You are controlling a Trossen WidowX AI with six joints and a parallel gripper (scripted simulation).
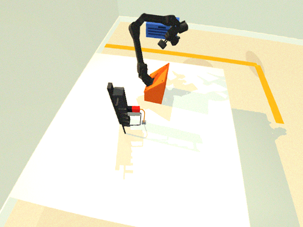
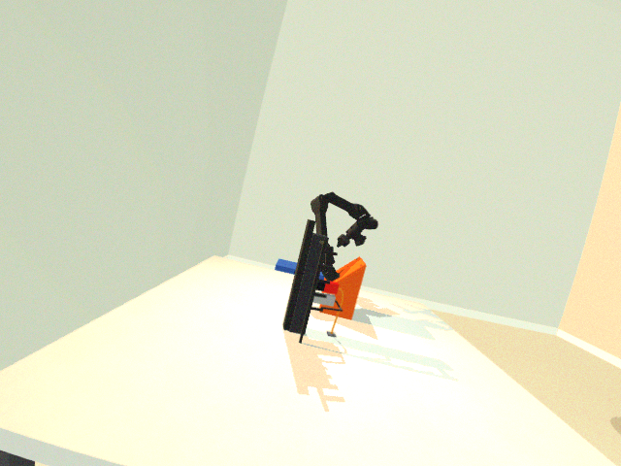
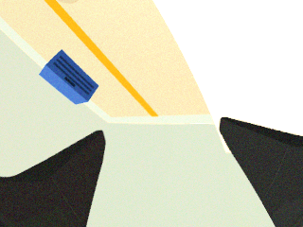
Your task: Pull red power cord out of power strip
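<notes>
We find the white work surface (image 1: 168,177) carrying the whole arrangement, with the orange wedge base (image 1: 156,89) of the arm (image 1: 137,46) set toward its far side. Nearer the camera in the top view stands the black power strip (image 1: 118,102), tilted up on edge, its long axis running roughly from the far side toward the near side. The red plug (image 1: 135,108) sits seated in the strip's face on the side toward the arm's base, and a thin orange cord (image 1: 144,113) loops from it down to a small grey block (image 1: 144,122) on the surface.

The gripper (image 1: 169,41) hangs high, up beyond the base and well apart from the strip. Its fingers stand wide apart with nothing between them; the wrist view shows only wall, floor and a blue panel (image 3: 70,78) through the gap.

We judge the governing relation thus: the plug lies below and well forward of the fingers, on the opposite side of the base. The plug projects sideways from the strip, so the pull should run along that axis, away from the strip's face. The task is not yet begun; the plug remains inserted.
</notes>
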